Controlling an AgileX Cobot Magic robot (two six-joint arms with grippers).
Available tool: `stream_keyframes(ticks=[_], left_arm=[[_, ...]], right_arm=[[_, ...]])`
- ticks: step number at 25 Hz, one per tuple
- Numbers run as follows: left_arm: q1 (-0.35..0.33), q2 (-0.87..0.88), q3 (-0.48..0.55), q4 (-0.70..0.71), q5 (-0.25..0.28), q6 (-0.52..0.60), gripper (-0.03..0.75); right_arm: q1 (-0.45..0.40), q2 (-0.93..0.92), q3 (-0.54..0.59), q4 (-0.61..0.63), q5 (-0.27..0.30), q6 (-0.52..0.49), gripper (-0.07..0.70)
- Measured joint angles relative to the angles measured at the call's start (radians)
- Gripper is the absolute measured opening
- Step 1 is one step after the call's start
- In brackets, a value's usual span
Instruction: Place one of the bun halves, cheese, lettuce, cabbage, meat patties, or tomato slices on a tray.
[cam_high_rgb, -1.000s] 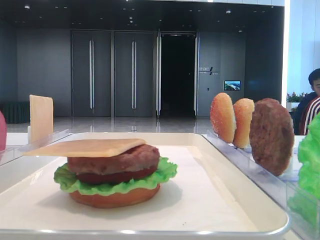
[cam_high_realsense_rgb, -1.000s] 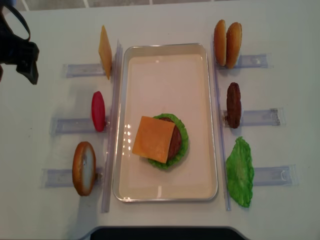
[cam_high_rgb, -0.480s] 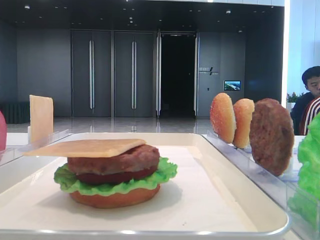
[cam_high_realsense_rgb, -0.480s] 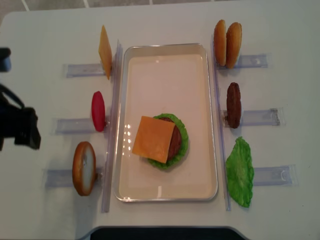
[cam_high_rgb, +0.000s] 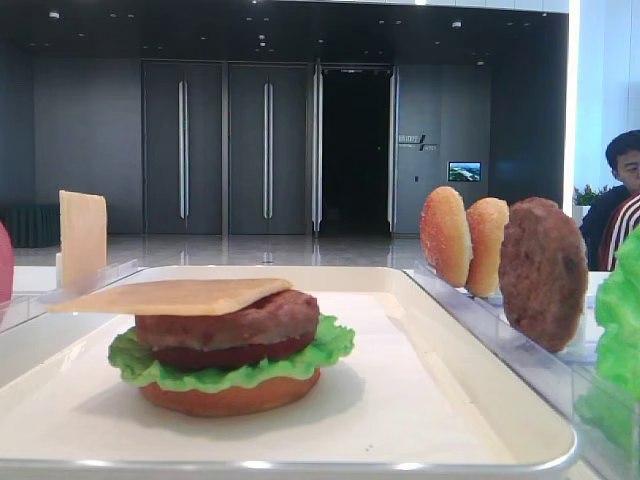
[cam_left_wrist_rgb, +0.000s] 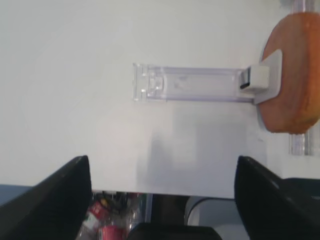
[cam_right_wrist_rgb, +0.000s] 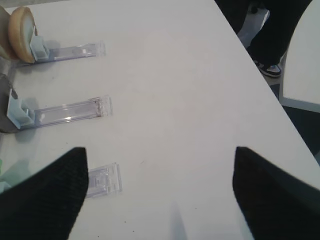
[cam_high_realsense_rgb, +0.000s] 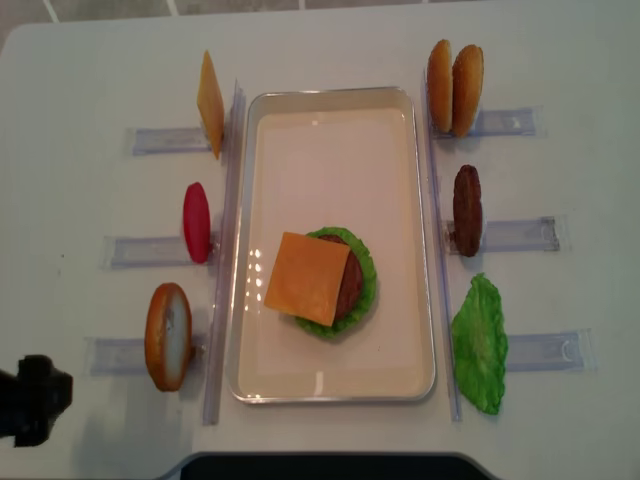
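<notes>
Spreading wide over bare white table, the left gripper (cam_left_wrist_rgb: 162, 195) held nothing; beyond its fingers (cam_left_wrist_rgb: 47, 197) stood a domed orange bun half (cam_left_wrist_rgb: 292, 75) in a clear holder rail (cam_left_wrist_rgb: 187, 84). Farther off, smooth square cheese (cam_high_realsense_rgb: 308, 278) capped the stack on the glossy tray (cam_high_realsense_rgb: 330, 130). The right gripper (cam_right_wrist_rgb: 159, 192) gaped empty too.

From overhead I get only a dark corner of the left arm (cam_high_realsense_rgb: 32, 410) at the near left edge; its fingers show there. The cheese (cam_high_realsense_rgb: 308, 278) hides most of the patty (cam_high_realsense_rgb: 350, 285) under it, and the bottom bun can't be seen from above. In the low view, a tomato slice (cam_high_rgb: 4, 262) and lettuce (cam_high_rgb: 620, 320) are cut by the side edges. The right wrist view shows a bun (cam_right_wrist_rgb: 21, 27) clipped at its far left corner.
</notes>
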Motion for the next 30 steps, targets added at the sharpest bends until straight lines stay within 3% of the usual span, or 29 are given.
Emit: stream_keyframes(ticks=[17, 30], left_arm=[[0.0, -0.578, 0.021, 0.0, -0.013, 0.0, 0.692], [0.0, -0.591, 0.021, 0.001, -0.011, 0.0, 0.692]], right_arm=[[0.0, 0.0, 0.0, 0.0, 0.0, 0.0, 0.587], [0.0, 0.0, 0.0, 0.0, 0.0, 0.0, 0.587]])
